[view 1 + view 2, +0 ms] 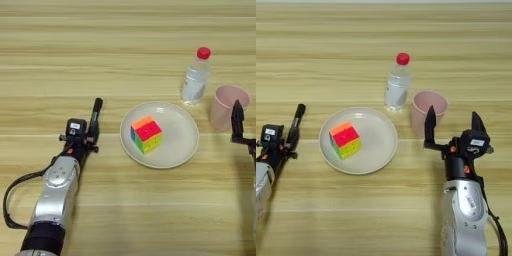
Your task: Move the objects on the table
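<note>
The right tool [452,122] points forward, about level, with fingers spread just beside the pink cup [428,109]; the left tool [91,131] is closing on the marker [95,119], left of the cube [146,134] on its plate [181,142].

Silver-grey forearm shells – left arm [54,192], right arm [466,210] – black cuffs, looping black cables, orange-red wrist accents, black two-finger grippers

Bright, even light; soft shadows
</note>
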`<act>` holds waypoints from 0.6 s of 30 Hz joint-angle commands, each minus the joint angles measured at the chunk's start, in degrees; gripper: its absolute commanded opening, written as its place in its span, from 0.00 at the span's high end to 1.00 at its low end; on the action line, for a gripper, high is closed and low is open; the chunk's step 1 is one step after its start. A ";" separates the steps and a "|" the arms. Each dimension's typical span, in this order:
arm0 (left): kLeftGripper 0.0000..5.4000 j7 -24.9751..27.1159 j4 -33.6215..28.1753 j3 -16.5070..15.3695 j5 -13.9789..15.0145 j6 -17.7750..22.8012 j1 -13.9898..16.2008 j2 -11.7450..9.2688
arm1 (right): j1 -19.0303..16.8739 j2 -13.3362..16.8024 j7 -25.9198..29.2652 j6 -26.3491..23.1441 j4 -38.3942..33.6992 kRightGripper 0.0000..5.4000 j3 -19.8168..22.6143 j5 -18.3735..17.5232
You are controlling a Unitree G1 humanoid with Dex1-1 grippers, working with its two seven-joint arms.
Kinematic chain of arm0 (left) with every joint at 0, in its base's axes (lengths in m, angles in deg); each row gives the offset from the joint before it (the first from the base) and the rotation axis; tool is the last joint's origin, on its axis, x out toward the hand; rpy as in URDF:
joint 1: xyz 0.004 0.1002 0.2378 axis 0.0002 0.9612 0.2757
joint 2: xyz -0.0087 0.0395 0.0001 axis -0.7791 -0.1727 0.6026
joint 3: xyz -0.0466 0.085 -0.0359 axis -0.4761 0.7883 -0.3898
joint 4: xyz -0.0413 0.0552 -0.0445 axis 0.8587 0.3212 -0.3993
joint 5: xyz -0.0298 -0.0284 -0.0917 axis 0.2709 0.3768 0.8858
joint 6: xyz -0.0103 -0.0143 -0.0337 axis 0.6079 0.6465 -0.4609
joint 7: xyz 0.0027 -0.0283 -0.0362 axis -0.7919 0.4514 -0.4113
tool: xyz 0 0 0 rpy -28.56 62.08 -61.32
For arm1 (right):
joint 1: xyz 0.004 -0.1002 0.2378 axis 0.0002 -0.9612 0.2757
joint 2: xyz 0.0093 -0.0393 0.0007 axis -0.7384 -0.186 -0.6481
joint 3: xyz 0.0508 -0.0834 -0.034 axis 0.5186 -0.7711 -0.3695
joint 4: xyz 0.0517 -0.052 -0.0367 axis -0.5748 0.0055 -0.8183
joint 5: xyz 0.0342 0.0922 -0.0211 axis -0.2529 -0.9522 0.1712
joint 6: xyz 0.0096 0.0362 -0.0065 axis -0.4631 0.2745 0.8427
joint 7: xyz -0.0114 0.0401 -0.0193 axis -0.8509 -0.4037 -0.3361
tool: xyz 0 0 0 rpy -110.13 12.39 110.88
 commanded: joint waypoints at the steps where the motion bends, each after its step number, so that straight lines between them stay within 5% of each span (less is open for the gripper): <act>1: 0.67 -0.02 2.44 0.11 -0.44 2.19 2.17 -0.16 | 0.70 -0.10 -0.18 0.39 -0.25 0.00 0.10 -0.10; 11: 0.84 0.18 2.19 0.13 -0.37 2.10 2.22 -0.26 | 0.87 -0.07 -0.10 0.41 -0.01 0.00 0.08 -0.10; 18: 0.86 0.23 2.08 0.11 -0.29 2.03 2.30 -0.19 | 0.99 0.00 -0.04 0.34 0.17 0.00 0.12 -0.13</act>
